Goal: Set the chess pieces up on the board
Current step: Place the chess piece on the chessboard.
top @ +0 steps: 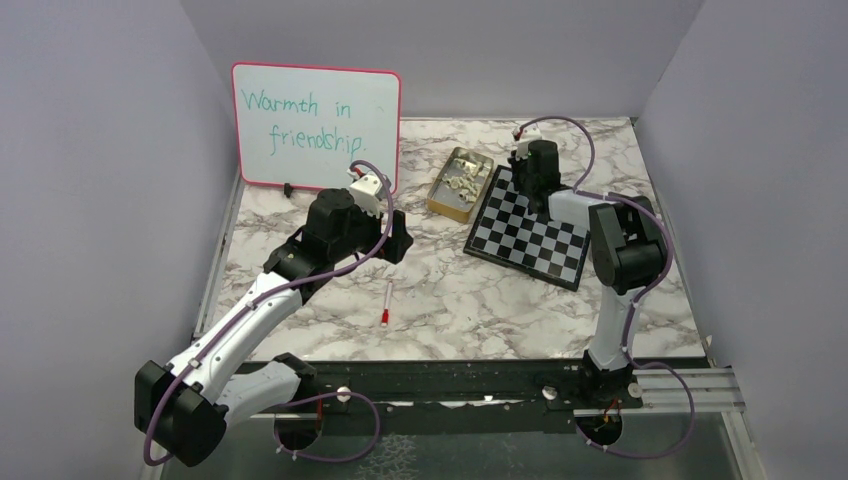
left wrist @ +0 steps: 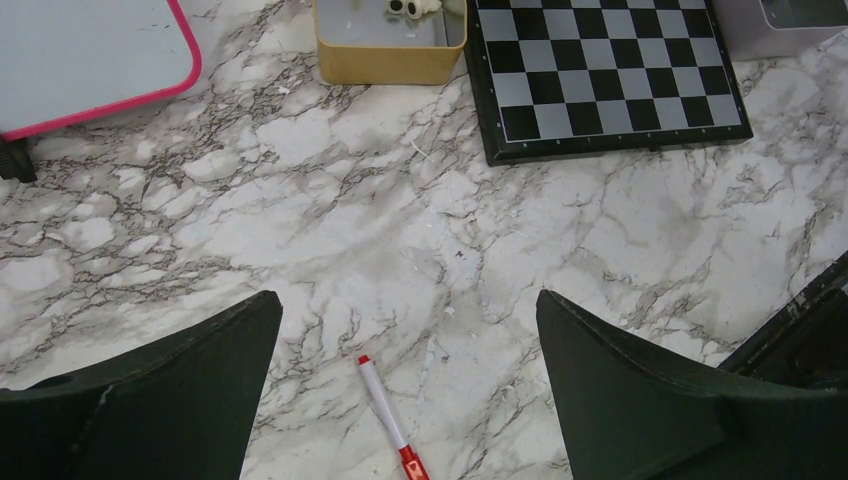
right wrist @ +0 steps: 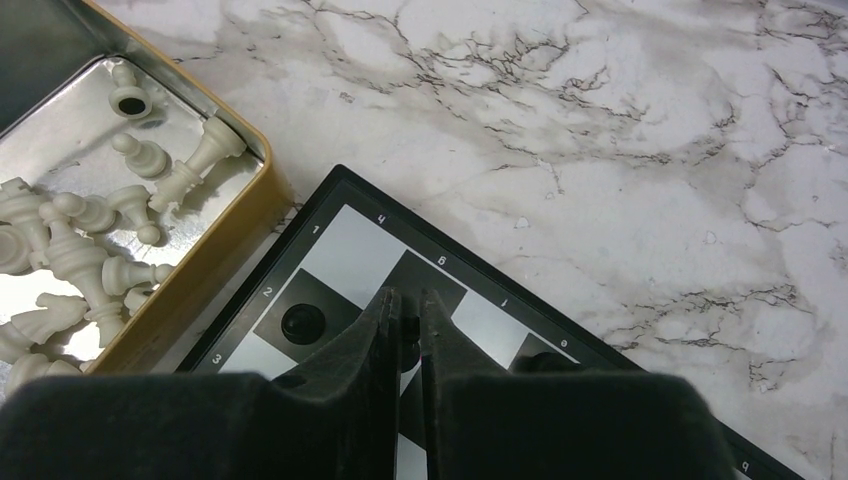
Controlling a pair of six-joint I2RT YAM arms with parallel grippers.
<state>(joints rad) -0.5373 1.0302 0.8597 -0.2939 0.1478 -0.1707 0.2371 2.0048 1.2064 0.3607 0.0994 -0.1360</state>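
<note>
Overhead, the board [top: 530, 240] lay at an angle on the right half of the marble table [top: 450, 310], with the gold tin [top: 445, 198] just beside its far left edge. The right gripper [top: 533, 168] hung over the board's far corner. In the right wrist view its fingers [right wrist: 375, 330] stood almost together, with only a thin slit between them. Whether a piece was pinched there could not be told. One black chessman [right wrist: 303, 322] stood on a dark square near the board's rim, on the tin's side of the fingers. The cream chess pieces [right wrist: 90, 230] lay heaped loose inside the tin, most of them on their sides.

The left gripper [left wrist: 408, 300] was spread wide and held nothing, poised above bare marble near the table's middle, well apart from the board. A red-and-white pen [left wrist: 390, 430] lay on the table beneath it. The pink-framed whiteboard [top: 315, 125], lettered in green, stood at the far left.
</note>
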